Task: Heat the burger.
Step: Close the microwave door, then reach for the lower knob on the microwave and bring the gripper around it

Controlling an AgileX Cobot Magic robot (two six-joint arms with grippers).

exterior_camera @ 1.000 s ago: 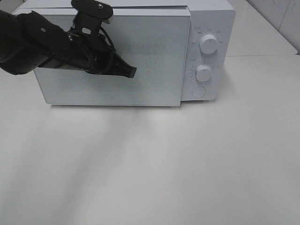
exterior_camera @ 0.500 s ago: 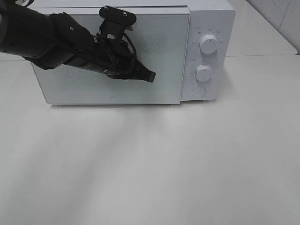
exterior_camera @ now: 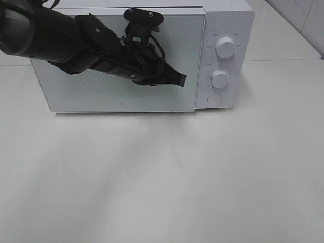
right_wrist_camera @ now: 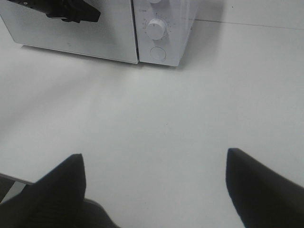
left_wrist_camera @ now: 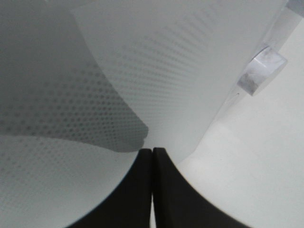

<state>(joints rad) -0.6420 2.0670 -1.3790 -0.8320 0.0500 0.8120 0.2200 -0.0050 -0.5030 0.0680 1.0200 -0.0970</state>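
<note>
The burger is out of view in every frame. A white microwave (exterior_camera: pixel 230 20) stands at the back of the table with its door (exterior_camera: pixel 101 96) almost closed. My left gripper (exterior_camera: pixel 181 79) is shut and empty, hovering in front of the door's right part, its tip pointing toward the control panel. In the left wrist view the two black fingers (left_wrist_camera: pixel 142 190) press together just before the dotted door (left_wrist_camera: pixel 166 71), with a knob (left_wrist_camera: pixel 261 71) off to the side. My right gripper (right_wrist_camera: pixel 154 154) is open and empty, over bare table in front of the microwave (right_wrist_camera: pixel 171 28).
The panel carries an upper knob (exterior_camera: pixel 225 46), a lower knob (exterior_camera: pixel 219 79) and a round button (exterior_camera: pixel 215 98). White table (exterior_camera: pixel 162 177) spreads in front. A second white surface (exterior_camera: pixel 288 35) lies behind at the right.
My left arm has swept rightward across the door front, its shut tip going from just right of the door's middle to near the right edge. The door has moved from ajar toward closed.
</note>
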